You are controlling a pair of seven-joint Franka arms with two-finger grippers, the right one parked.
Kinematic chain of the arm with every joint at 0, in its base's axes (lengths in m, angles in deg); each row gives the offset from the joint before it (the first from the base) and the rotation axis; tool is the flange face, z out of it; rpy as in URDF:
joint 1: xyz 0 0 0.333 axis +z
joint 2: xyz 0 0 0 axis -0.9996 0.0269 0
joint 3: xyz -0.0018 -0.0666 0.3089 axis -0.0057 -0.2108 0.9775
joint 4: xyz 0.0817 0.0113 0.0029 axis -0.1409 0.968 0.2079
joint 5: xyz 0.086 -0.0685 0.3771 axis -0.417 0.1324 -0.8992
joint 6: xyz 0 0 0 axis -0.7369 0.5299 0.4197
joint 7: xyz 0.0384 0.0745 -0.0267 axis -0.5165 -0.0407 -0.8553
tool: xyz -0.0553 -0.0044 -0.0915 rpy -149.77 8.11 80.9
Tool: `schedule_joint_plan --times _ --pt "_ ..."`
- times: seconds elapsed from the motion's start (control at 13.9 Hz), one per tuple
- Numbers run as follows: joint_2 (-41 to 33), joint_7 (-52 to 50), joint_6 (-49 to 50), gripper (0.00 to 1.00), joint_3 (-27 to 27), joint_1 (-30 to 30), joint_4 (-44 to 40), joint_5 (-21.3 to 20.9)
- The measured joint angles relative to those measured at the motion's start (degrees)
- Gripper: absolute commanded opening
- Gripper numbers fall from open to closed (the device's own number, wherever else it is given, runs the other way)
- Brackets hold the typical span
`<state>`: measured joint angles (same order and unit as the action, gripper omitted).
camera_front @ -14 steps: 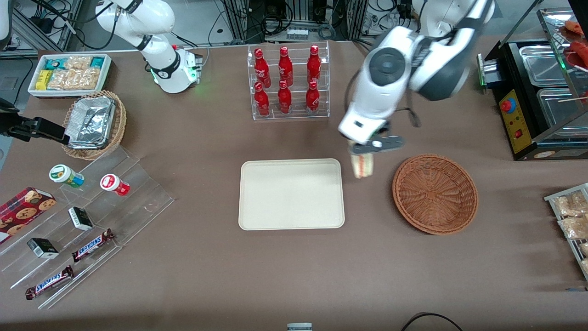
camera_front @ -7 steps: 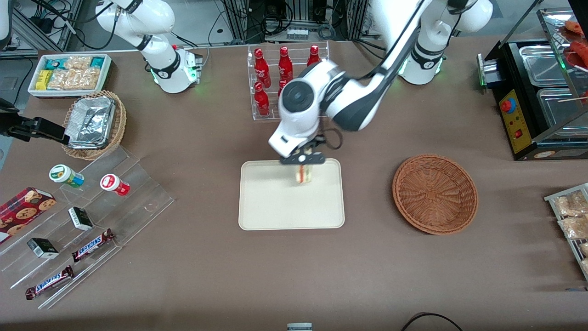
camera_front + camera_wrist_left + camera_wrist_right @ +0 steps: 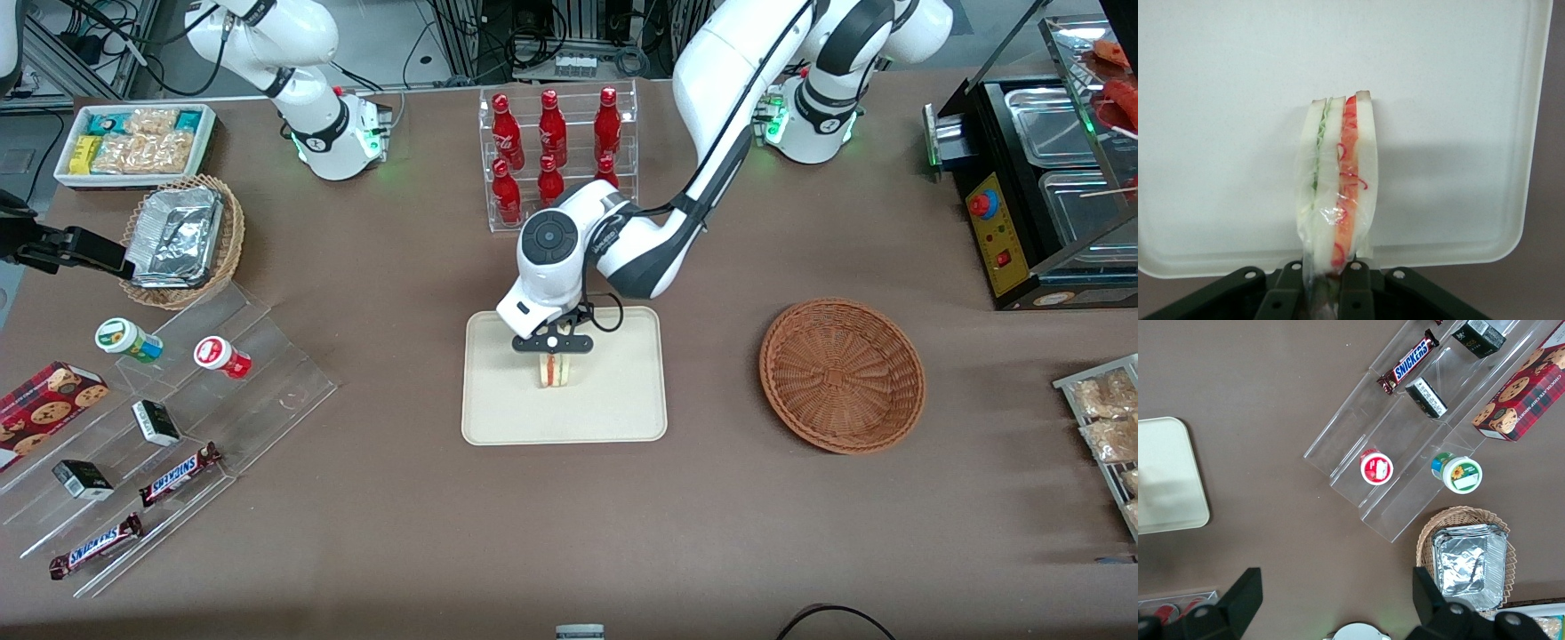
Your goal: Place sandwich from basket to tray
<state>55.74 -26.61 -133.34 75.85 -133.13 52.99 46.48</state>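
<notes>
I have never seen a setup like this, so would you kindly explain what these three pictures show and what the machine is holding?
These are two white robot arms at a brown table. One picture looks at the table from the front; the other two come from cameras on each arm's wrist. The working arm's gripper hangs over a cream tray, its jaws shut on a wrapped sandwich. Its wrist camera shows that sandwich close up, against the tray. The round brown basket lies beside the tray, toward the working arm's end, with nothing in it. Red bottles stand in a clear rack, farther from the front camera than the tray.
</notes>
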Motion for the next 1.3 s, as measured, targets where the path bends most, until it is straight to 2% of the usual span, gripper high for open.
schedule_joint_plan --times 0.43,0.5,0.58,1.01,1.3 --pt "1.1 0.0 -1.32 0.0 1.72 0.04 -0.26 -0.26" --pt "1.64 0.0 -2.05 0.4 1.71 0.01 -0.27 -0.54" --pt "2.14 0.0 -2.72 0.98 1.7 -0.04 -0.32 -0.98" --pt "1.37 -0.8 -2.39 1.0 1.75 0.02 -2.01 -1.31" --pt "-10.0 -2.6 14.73 1.0 2.35 2.12 -2.38 -1.55"
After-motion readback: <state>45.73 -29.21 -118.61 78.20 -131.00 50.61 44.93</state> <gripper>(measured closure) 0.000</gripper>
